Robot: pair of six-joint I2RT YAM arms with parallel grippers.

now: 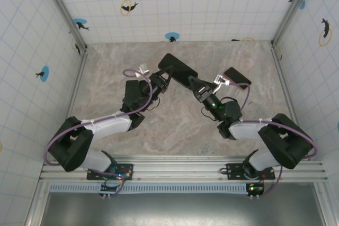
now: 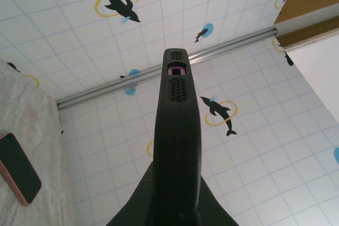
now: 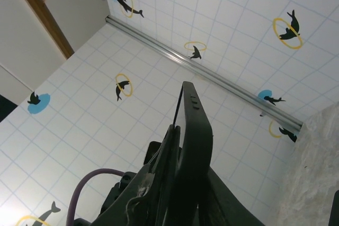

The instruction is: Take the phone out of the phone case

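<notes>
White tiled walls point(image 1: 175, 9) printed with dolphins and rings box in a mottled grey, stone-look tabletop point(image 1: 175, 130). Over its middle the left tool point(image 1: 162, 79) and the right tool point(image 1: 197, 86) are each clamped on one end of the phone case point(image 1: 179, 69), a matte black slab with rounded corners held off the tabletop between them. The left wrist view shows its short edge (two grilles of small holes, and a port cut-out with pink inside). The right wrist view shows a long edge with raised side buttons. Near the right tool a phone point(image 1: 237, 76) lies flat on the tabletop, its face dark and glossy, its rim pinkish.
</notes>
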